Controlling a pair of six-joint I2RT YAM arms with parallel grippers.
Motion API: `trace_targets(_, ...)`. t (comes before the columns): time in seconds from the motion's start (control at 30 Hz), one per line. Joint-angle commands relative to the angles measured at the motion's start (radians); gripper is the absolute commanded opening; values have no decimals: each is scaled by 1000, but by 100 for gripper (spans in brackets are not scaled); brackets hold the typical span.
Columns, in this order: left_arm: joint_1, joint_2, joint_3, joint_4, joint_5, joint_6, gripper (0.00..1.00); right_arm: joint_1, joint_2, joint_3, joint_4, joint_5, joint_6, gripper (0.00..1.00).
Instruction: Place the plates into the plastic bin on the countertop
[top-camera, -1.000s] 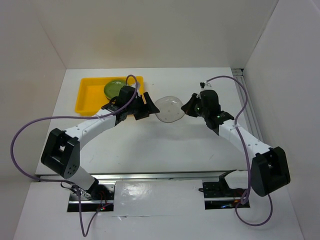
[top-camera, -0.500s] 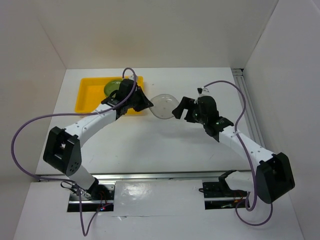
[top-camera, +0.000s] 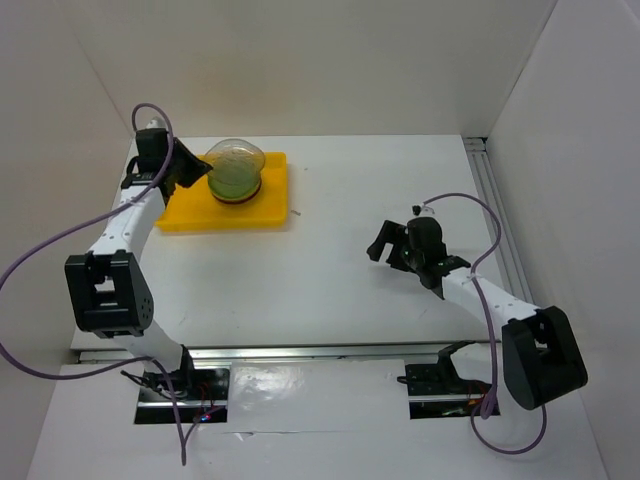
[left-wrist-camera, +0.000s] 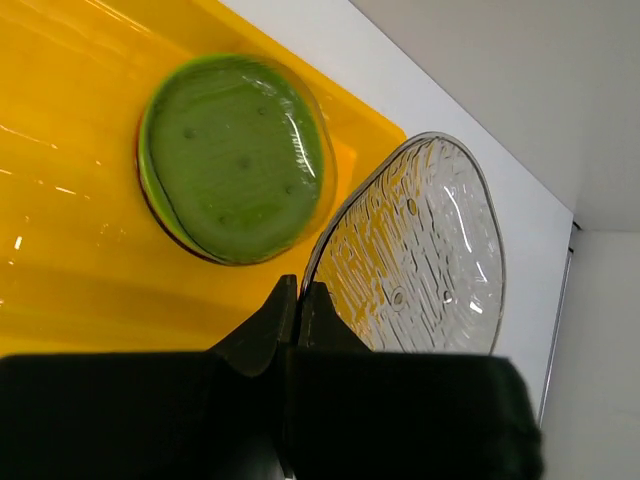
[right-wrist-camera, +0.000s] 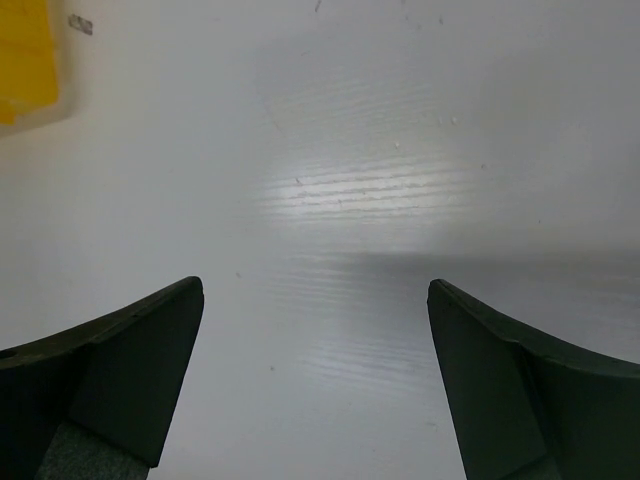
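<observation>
A translucent grey plate (left-wrist-camera: 425, 255) hangs tilted over the yellow plastic bin (left-wrist-camera: 60, 230), and my left gripper (left-wrist-camera: 298, 292) is shut on its rim. In the top view this plate (top-camera: 238, 156) sits just above a lime green plate (top-camera: 234, 181) that lies in the bin (top-camera: 175, 190) at its right end. The green plate (left-wrist-camera: 235, 158) has a darker rim showing under it. My right gripper (top-camera: 383, 250) stands open and empty over the bare white countertop (top-camera: 330, 270), far to the right of the bin. In its wrist view the right gripper (right-wrist-camera: 314, 290) has only table between its fingers.
White walls close in the countertop on the left, back and right. A metal rail (top-camera: 495, 200) runs along the right edge. One corner of the bin (right-wrist-camera: 25, 55) shows at the top left of the right wrist view.
The translucent plate passed from the right gripper to the left one at mid-table. The left arm swung it left over the bin. The right gripper opened and drew back toward the near right.
</observation>
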Motion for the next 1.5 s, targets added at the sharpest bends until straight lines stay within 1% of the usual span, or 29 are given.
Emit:
trace_targets(0.0, 45, 65, 23, 85, 112, 79, 0, -11, 7, -32, 120, -43, -21, 100)
trace_targets(0.03, 65, 83, 35, 99, 113, 108, 0, -11, 17, -32, 136, -43, -21, 100)
trace_targets(0.1, 86, 135, 35, 128, 154, 132, 0, -11, 17, -42, 148, -68, -21, 100)
trace_targets(0.17, 115, 168, 35, 160, 165, 145, 0, -11, 26, -53, 157, -78, -21, 100)
trace_targets(0.23, 148, 218, 26, 200, 244, 145, 0, -11, 26, -53, 166, -89, -41, 100)
trace_targets(0.33, 158, 267, 26, 241, 313, 175, 0, -11, 26, -62, 166, -98, -41, 100)
trace_targets(0.43, 158, 300, 71, 234, 338, 194, 0, -11, 7, -73, 166, -109, -41, 100)
trace_targets(0.5, 168, 327, 104, 208, 329, 205, 0, -11, -3, -73, 157, -100, -50, 100)
trace_targets(0.6, 180, 382, 161, 188, 352, 217, 0, -11, -21, -82, 157, -100, -50, 100)
trace_targets(0.7, 180, 406, 187, 168, 352, 217, 2, -2, -30, -82, 157, -100, -59, 100)
trace_targets(0.93, 180, 424, 238, 131, 275, 208, 4, -2, -40, -92, 157, -100, -59, 100)
trace_targets(1.0, 180, 433, 238, 145, 260, 197, 7, 7, -49, -92, 157, -100, -59, 100)
trace_targets(1.07, 180, 433, 247, 145, 251, 197, 14, 7, -58, -92, 148, -100, -50, 100)
trace_targets(1.13, 180, 442, 256, 134, 240, 197, 23, 16, -69, -92, 148, -100, -50, 100)
trace_targets(1.17, 180, 453, 273, 108, 214, 197, 25, 17, -69, -92, 148, -100, -50, 100)
trace_targets(1.3, 171, 482, 302, 93, 200, 197, 34, 17, -92, -92, 139, -91, -50, 100)
trace_targets(1.47, 162, 482, 324, 76, 199, 188, 49, 26, -101, -101, 148, -80, -41, 100)
